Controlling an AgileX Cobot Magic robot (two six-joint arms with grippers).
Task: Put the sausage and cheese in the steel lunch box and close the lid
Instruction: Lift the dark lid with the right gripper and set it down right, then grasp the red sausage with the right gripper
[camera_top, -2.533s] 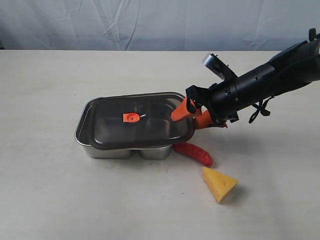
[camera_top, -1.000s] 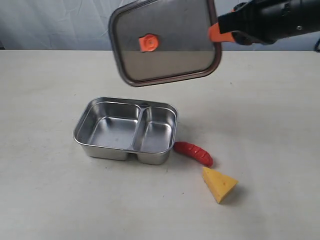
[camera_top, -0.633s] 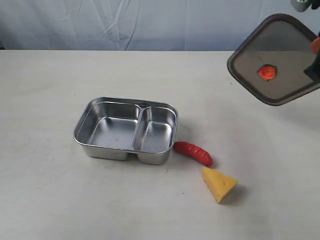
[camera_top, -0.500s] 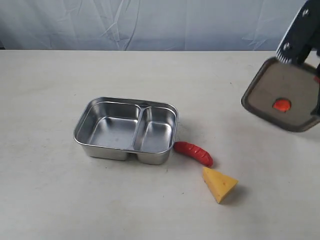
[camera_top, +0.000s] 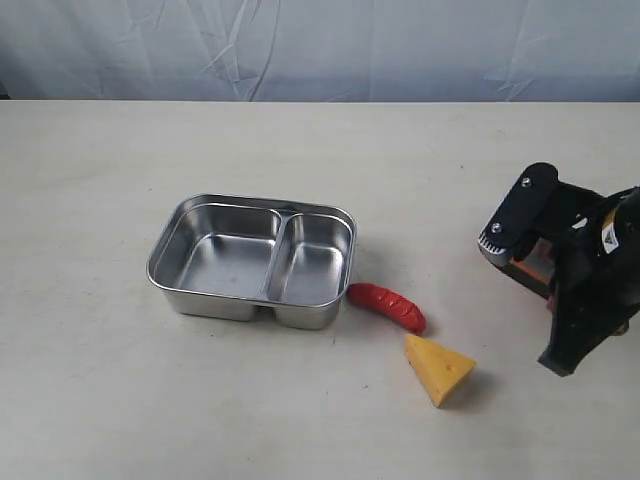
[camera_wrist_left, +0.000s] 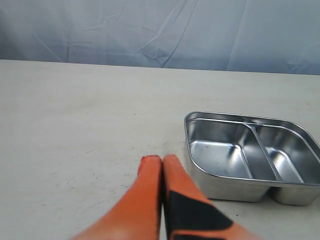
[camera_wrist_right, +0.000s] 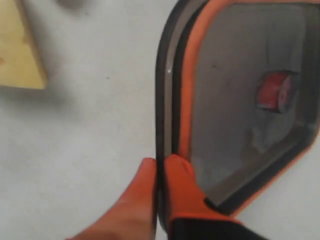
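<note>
The right end effector (camera_wrist_right: 159, 162) is closed on the rim of the lid (camera_wrist_right: 235, 100). One orange finger (camera_wrist_right: 142, 180) lies on the outer side of the rim and the other presses on the side with the orange seal (camera_wrist_right: 187, 75). In the right wrist view the underside of the lid faces the camera, and the small orange valve (camera_wrist_right: 274, 91) shows through the dark plastic. From where I stand, the right arm (camera_top: 580, 275) is low over the right part of the worktop (camera_top: 100, 400) and hides almost all of the lid (only a small dark and orange piece shows beside the wrist). I cannot tell if the lid touches the worktop.

The left end effector (camera_wrist_left: 161, 160) is closed too, its two orange fingertips pressed together with nothing between them. It hangs well above the worktop, near the steel lunch box (camera_top: 215, 305) but apart from it.

The steel lunch box stands open in the middle of the worktop, with the larger compartment on the left and the smaller one on the right. The sausage (camera_top: 388, 305) lies on the worktop just beside the corner of the smaller compartment, outside the box. The cheese (camera_top: 440, 368) lies close to the other end of the sausage, nearer to me, between the box and the right arm.
</note>
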